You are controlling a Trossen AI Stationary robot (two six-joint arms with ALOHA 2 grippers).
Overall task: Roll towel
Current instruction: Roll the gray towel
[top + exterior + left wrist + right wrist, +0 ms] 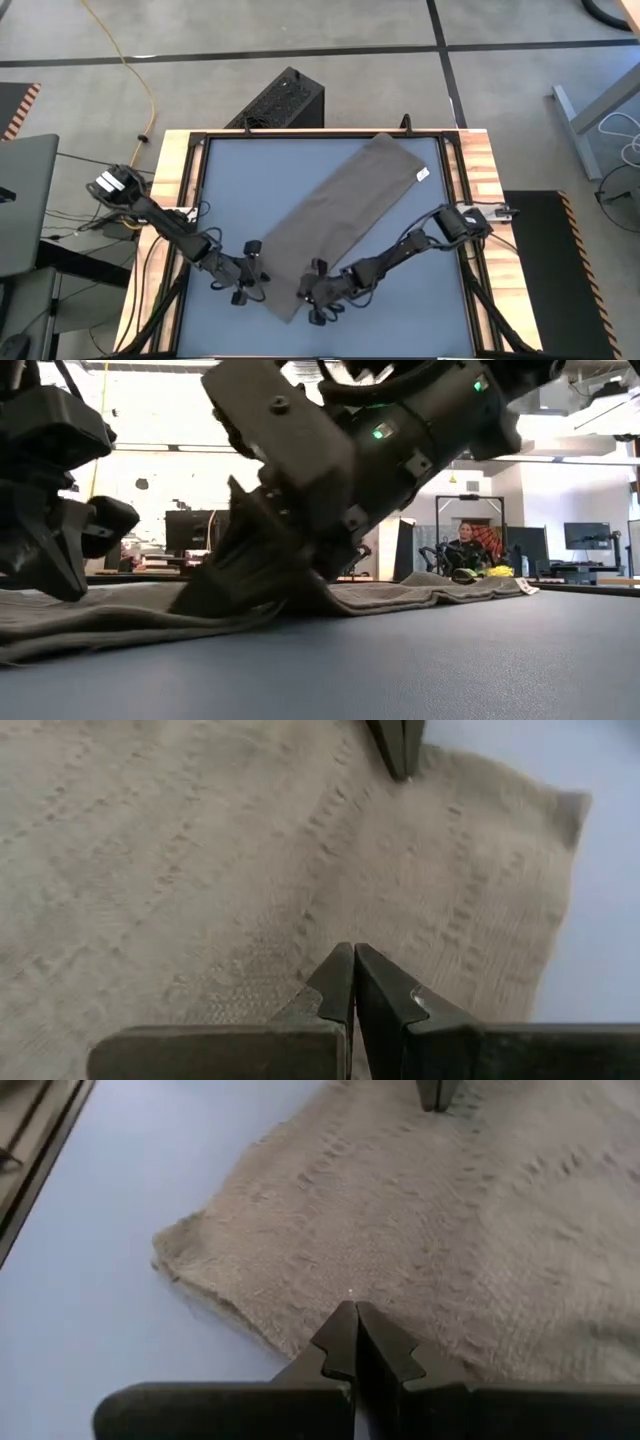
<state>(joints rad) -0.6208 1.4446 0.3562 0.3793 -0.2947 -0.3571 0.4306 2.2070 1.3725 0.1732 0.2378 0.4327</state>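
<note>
The taupe towel [355, 210] lies flat and slantwise on the blue table, from the near middle to the far right. Its small white tag [422, 175] is at the far right end. Both grippers are at its near end. My left gripper [264, 274] is shut, with its tips [353, 952] over the cloth close to the left side. My right gripper [302, 292] is shut, with its tips [352, 1310] just inside the towel's near edge. In the low view the right gripper [205, 602] slants down to the cloth, and the left gripper [55, 585] stands beside it. My left gripper has its shut fingertips right at the towel's top face [300, 930] near the near end, slanting down from the table's left; I cannot tell whether they touch it. My right gripper sets its shut fingertips down on the towel's top face [345, 1285], close to the near short edge. It slants down from the table's right. The cloth lies flat on the table under it.
Bare blue table [400, 300] lies on both sides of the towel, inside a black frame with wooden borders [170, 200]. A black box [285, 100] stands beyond the far edge. A person [465, 542] sits far off in the room.
</note>
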